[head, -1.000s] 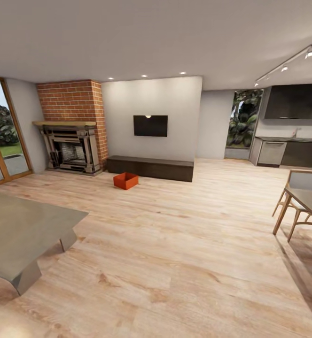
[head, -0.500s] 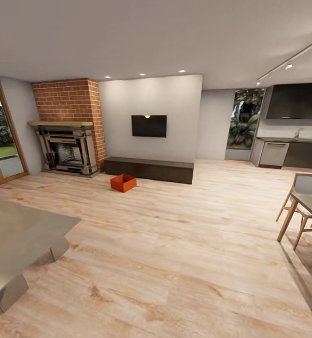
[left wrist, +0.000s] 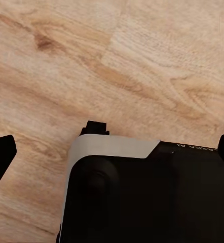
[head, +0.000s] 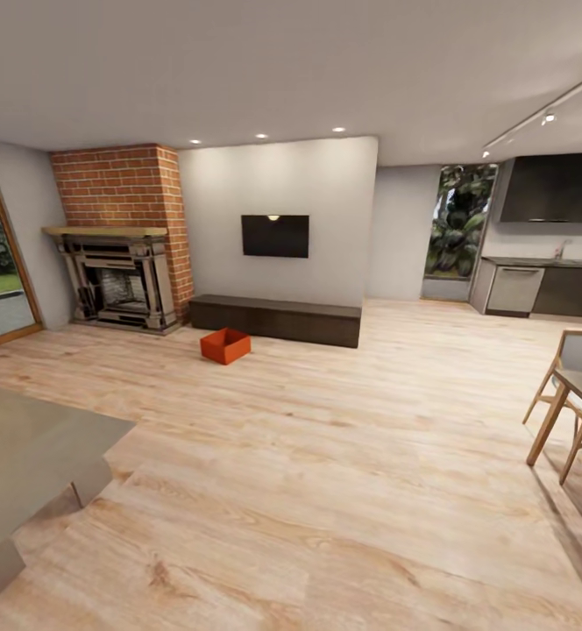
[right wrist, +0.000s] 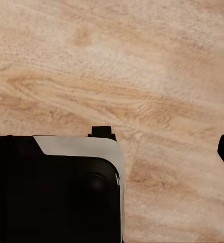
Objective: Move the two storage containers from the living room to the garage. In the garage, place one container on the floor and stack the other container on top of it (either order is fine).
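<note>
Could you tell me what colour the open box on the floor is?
Orange-red; the lidless rectangular storage container shows best in the head view.

Brick fireplace (head: 120,237) at far left wall. Black TV (head: 275,236) on white wall, long dark bench (head: 278,319) below it. Grey table (head: 28,464) near, at left. Wooden chair (head: 571,394) at right edge. Kitchen counter (head: 545,289) far right, window (head: 460,223) beside it.
</note>
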Robot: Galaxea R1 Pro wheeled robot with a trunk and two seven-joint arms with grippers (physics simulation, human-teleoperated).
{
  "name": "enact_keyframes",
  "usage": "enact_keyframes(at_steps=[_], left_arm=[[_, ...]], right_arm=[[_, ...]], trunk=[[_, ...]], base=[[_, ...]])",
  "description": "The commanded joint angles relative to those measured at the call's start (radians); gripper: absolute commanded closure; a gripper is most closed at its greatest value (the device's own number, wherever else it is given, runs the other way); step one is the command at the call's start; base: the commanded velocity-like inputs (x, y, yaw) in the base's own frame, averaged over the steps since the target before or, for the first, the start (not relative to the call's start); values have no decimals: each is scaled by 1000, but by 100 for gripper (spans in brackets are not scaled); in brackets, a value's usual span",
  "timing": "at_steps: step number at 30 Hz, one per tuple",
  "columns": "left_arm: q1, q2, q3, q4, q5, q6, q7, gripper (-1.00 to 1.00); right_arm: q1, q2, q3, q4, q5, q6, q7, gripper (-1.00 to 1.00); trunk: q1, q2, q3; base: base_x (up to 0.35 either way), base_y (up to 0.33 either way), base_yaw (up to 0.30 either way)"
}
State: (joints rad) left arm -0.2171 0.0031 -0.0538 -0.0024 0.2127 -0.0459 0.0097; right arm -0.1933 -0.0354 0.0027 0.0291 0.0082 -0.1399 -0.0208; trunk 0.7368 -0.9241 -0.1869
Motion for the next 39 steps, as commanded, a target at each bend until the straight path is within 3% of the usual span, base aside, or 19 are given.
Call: enact_keyframes(at_steps=[1,39], left_arm=[[-1,0,-6,1,8,-3,1,-100],[-1,0,-6,1,8,-3,0,-100]], right_arm=[[-1,0,0,3,1,-6,-2,-100],[-1,2,0,3,-1,-8,-2,-100]], trunk=[[1,-1,-1],[1,-1,-1]], base=[[321,-88,0],[321,-88,0]])
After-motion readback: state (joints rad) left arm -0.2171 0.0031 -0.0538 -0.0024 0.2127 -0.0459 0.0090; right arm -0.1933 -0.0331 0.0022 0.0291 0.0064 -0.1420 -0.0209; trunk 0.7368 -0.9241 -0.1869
